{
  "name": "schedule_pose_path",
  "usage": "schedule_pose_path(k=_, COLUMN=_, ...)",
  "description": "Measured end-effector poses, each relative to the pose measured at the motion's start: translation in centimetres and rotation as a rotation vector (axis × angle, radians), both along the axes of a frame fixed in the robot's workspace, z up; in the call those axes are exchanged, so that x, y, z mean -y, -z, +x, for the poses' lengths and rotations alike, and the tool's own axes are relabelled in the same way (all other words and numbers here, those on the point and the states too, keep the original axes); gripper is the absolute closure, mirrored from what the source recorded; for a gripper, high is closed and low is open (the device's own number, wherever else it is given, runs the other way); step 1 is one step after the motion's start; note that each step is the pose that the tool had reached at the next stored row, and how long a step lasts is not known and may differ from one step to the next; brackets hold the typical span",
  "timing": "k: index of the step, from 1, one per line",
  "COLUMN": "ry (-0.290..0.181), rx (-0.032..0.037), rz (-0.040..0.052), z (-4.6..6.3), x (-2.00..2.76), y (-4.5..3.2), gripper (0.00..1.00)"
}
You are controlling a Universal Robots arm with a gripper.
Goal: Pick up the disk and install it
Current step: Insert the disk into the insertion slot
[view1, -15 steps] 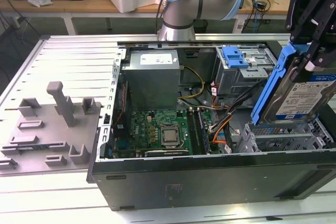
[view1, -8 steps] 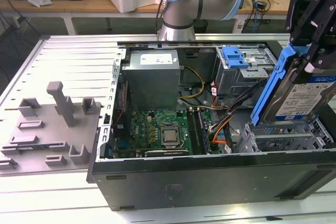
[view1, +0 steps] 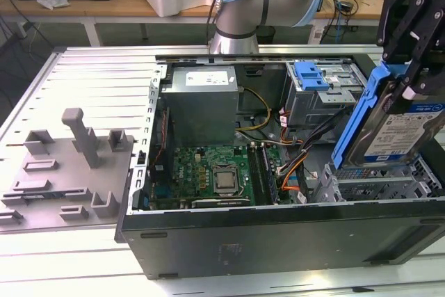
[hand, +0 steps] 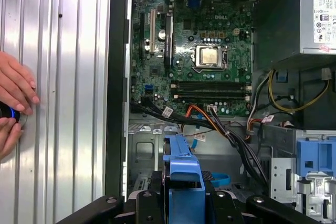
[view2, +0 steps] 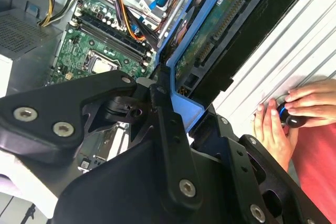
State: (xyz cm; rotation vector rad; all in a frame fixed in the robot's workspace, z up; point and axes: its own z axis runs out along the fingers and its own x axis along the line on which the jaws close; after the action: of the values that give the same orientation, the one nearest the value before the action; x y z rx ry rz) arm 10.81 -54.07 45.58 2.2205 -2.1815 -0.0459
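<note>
In the exterior view, the disk [view1: 407,130] is held clear of the table [view1: 90,81], steeply tilted in its blue carrier, at the exterior view's right. It is gripped at its upper edge by the gripper [view1: 407,83], whose jaws are closed narrowly on the carrier frame. Its lower edge is poised over the metal drive bay [view1: 375,187] at the near right corner of the computer case [view1: 278,238]; whether it touches the bay cannot be told. The blue latch [view1: 311,74] on the drive cage lies apart, toward the case's far edge.

In the second wrist view, the disk's green circuit-board side [view2: 215,40] is shown running from the gripper toward the case interior, with the motherboard [view2: 100,51] beside it. A person's hand [view2: 273,129] is rested on the slatted table, outside the case.

In the first wrist view, the carrier's blue edge [hand: 184,177] is seen clamped between the jaws, with orange and black cables [hand: 220,127] nearby.

The pick-up is judged done and the installing is in hand. Seating is judged to call for the tilt to be taken out, the carrier to be squared to the bay walls, and the cables to be kept clear.
</note>
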Motion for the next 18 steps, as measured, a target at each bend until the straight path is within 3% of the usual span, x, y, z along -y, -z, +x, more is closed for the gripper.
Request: schedule_pose_path(k=18, ry=-0.003, rx=0.0, rz=0.0, z=0.07, x=0.11, y=0.49, gripper=0.63)
